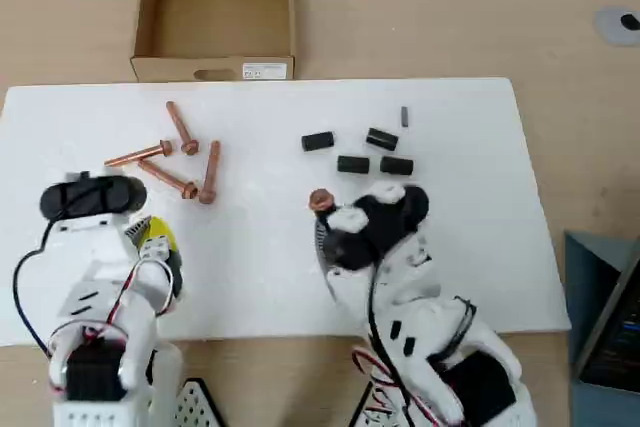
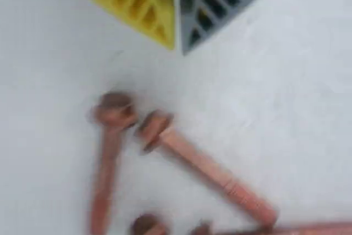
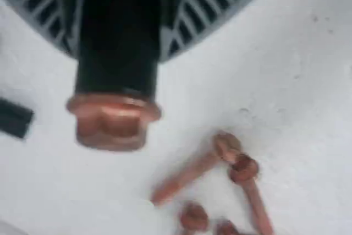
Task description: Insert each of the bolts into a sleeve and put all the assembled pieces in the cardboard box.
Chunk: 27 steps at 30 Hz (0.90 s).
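1. Right claw [image 3: 121, 26]: pinching a black sleeve [image 3: 116, 61]. A copper bolt head [image 3: 113, 120] sticks out of the sleeve's free end, so this pair reads as assembled. In the high view it is held over the white mat [image 1: 260, 277], near the middle and close to the loose sleeves [image 1: 352, 163].
2. Left claw [image 2: 176, 39]: yellow and grey fingers pressed together at the tips, nothing between them. It hangs near the loose bolts [image 1: 185, 162].
3. Stock on the mat: four loose bolts left of centre and four loose sleeves right of centre, the two groups well apart.
4. Cardboard box [image 1: 213, 69]: open, beyond the mat's far edge. Its floor looks bare.
5. Judgement: the step in hand is delivery of the first assembled piece. The task is early, with four pairs left to join.
6. Next move calls for the right arm to carry the piece over the mat's far edge to above the box opening, then spread the claw. The grip appears to be on the sleeve alone, so tilting the head downward could let the bolt slide out.
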{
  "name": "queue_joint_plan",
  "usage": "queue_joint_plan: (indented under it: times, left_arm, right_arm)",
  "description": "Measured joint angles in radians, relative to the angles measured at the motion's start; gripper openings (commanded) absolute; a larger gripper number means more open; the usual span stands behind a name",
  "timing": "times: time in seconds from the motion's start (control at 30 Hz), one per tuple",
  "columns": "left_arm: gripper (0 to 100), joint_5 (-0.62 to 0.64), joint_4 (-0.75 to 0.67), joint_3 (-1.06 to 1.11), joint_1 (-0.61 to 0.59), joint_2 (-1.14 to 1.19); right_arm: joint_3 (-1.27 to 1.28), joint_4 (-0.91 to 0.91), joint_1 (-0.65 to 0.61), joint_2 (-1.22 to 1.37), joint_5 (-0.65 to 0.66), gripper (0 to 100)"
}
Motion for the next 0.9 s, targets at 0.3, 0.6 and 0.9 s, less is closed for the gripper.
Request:
queue_joint_plan:
  times: [0.3,0.6,0.9]
  left_arm:
    - [0,-0.014,-0.192,0.247,-0.032,0.002]
    - [0,-0.014,-0.222,0.308,-0.032,0.003]
    - [0,0.009,-0.222,0.308,-0.038,0.003]
  right_arm:
    - [-0.264,-0.048,0.083,0.42,0.0,0.9]
    - [-0.46,-0.252,0.147,0.819,0.0,0.9]
    - [-0.669,-0.557,0.149,1.214,0.101,0.9]
